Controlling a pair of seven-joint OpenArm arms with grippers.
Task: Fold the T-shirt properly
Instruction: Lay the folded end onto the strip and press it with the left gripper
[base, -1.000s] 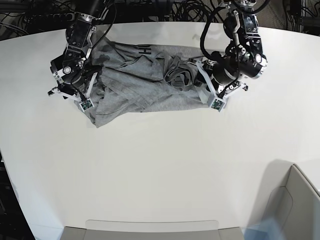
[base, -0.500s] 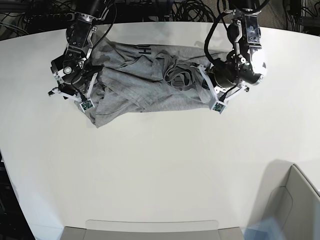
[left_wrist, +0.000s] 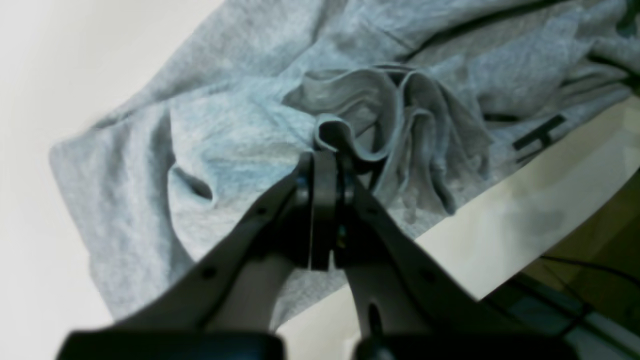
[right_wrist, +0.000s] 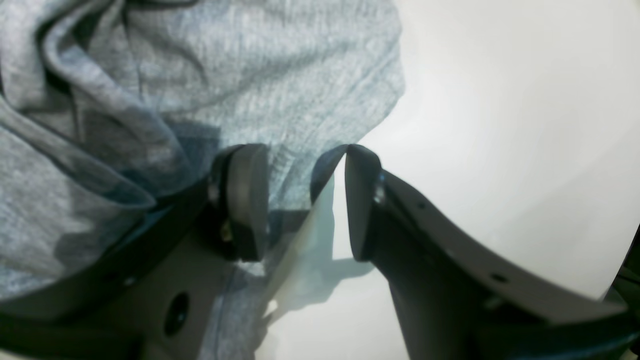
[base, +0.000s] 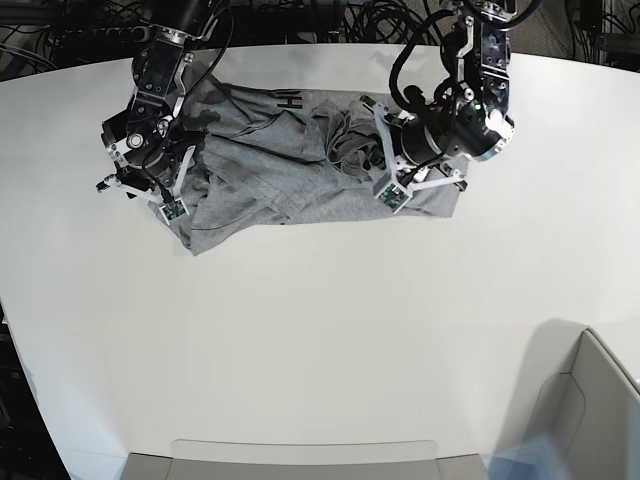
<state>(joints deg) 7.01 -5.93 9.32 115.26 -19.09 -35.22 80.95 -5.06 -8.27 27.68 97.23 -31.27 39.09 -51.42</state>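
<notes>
We see a broad white tabletop (base: 320, 330) with a curved far edge, and behind that edge a dark tangle of cables (base: 330, 15). At the near right corner of the tabletop stands part of a pale bin (base: 590, 410).

A grey T-shirt (base: 270, 180) lies crumpled near the far edge of the tabletop, bunched into ridges at its middle, with black lettering showing along its far side. We judge it light, soft and limp: it will sag and drag when lifted, so it is best taken by a hem or a shoulder seam, not by loose folds.

Our left pincer (left_wrist: 325, 165) sits over the shirt's gathered middle, its jaws pressed together and pinching a small fold of cloth.

Our right pincer (right_wrist: 300, 200) is at the shirt's opposite end, jaws spread, one fingertip (right_wrist: 245, 200) over the cloth and the other over bare tabletop, with the shirt's edge between them, not yet gripped.
</notes>
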